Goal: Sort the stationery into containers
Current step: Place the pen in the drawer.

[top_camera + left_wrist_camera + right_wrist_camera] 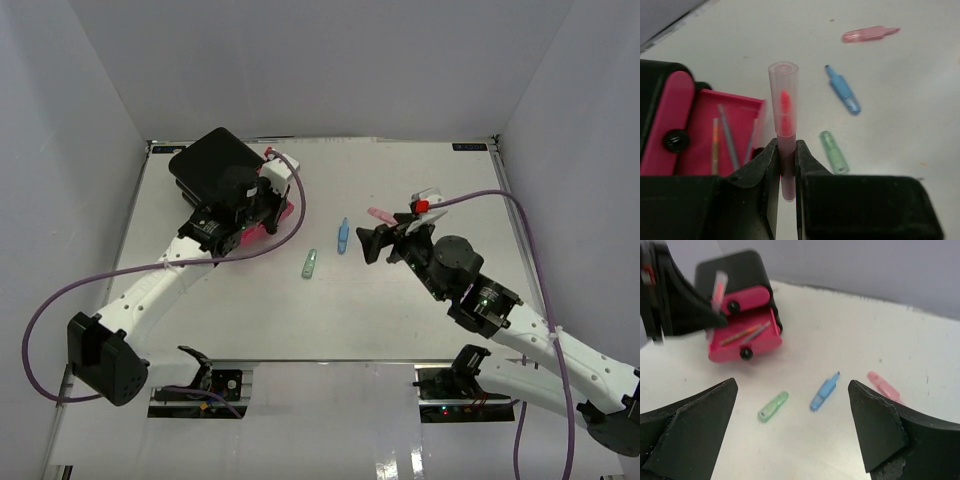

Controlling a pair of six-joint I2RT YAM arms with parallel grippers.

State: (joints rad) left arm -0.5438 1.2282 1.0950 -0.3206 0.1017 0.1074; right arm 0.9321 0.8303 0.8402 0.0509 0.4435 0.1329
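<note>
My left gripper [786,150] is shut on a translucent pink highlighter [784,107] with a red core, held upright over the open pink drawer [742,107]. That drawer holds several thin pens [725,137] and sticks out of the black drawer box [213,165]. On the table lie a green piece [309,264], a blue piece [343,236] and a pink piece [381,215]. My right gripper [383,243] is open and empty, hovering right of the blue piece. In the right wrist view the green piece [773,406] and blue piece [824,392] lie between its fingers.
A shut pink drawer front with a black knob [675,141] sits above the open drawer. The left arm's purple cable [285,215] loops beside the box. Grey walls stand on three sides of the white table [420,310].
</note>
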